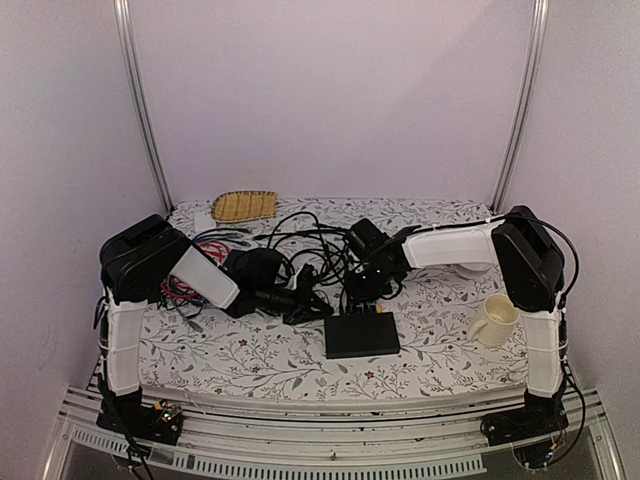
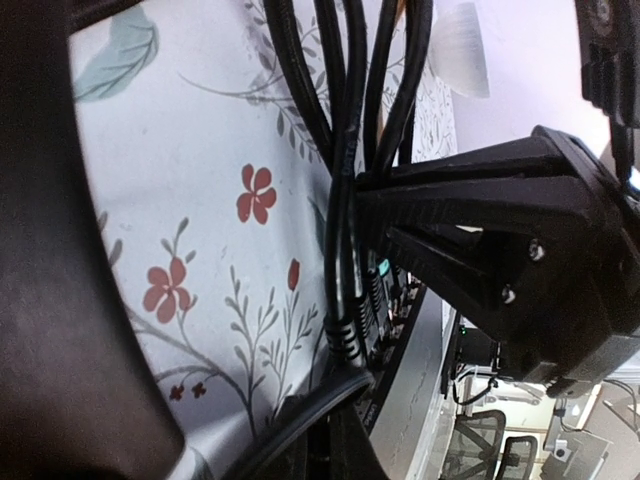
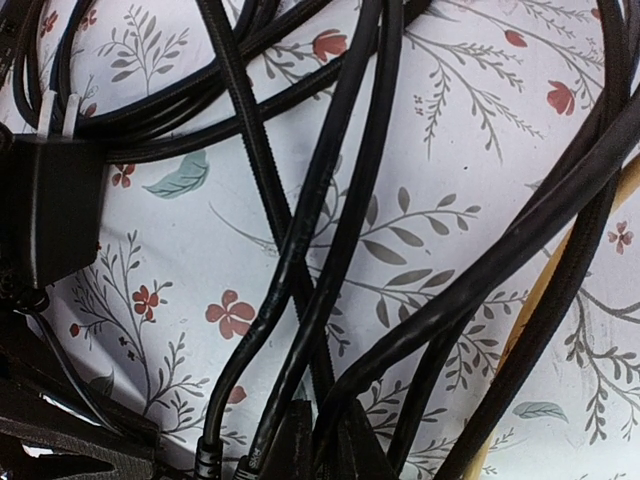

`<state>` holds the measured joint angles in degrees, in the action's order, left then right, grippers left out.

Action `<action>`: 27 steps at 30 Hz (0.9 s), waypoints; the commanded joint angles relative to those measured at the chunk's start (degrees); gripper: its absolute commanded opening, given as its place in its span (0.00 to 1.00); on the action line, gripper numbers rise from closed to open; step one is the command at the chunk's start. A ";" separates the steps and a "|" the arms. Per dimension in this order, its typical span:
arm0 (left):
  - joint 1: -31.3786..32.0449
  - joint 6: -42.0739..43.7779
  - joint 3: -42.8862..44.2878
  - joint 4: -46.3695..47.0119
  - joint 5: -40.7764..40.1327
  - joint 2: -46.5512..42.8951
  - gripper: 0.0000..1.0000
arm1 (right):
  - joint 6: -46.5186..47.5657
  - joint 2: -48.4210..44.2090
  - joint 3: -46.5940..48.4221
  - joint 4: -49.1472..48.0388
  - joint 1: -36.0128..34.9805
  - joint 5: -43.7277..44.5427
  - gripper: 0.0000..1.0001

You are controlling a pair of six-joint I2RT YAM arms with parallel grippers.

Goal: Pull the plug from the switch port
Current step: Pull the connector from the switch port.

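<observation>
The switch (image 1: 361, 335) is a flat matte-black box near the table's front middle. Its sockets face the back, and several black cables (image 1: 315, 240) run into them. In the left wrist view the ribbed plugs (image 2: 345, 335) sit in the switch ports (image 2: 395, 310). My right gripper (image 1: 366, 290) hovers just behind the switch. Its fingertips (image 3: 300, 445) are shut on a thick black cable (image 3: 480, 290), beside two plugs (image 3: 207, 462). My left gripper (image 1: 312, 303) lies left of the switch with its fingers (image 2: 335, 445) close together. A curved cable (image 2: 300, 410) crosses their tips.
A cream mug (image 1: 495, 320) stands at the right. A woven basket (image 1: 243, 206) is at the back left. Coloured wires (image 1: 185, 288) lie by the left arm. A black adapter block (image 3: 50, 205) sits among the tangled cables. The right gripper's body (image 2: 520, 240) fills the left wrist view's right side.
</observation>
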<state>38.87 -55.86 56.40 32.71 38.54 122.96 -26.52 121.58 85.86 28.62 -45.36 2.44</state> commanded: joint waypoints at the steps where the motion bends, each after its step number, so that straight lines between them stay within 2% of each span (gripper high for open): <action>1: -2.44 -0.39 -0.25 1.79 -0.60 1.75 0.00 | 2.69 0.83 0.21 5.19 -0.21 0.94 0.02; 27: -4.26 -0.80 0.67 2.45 -1.25 3.31 0.00 | 3.47 0.24 -0.15 5.06 -1.22 0.82 0.02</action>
<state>37.50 -56.25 56.55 35.16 40.42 124.20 -25.43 121.58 86.54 29.04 -45.91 2.76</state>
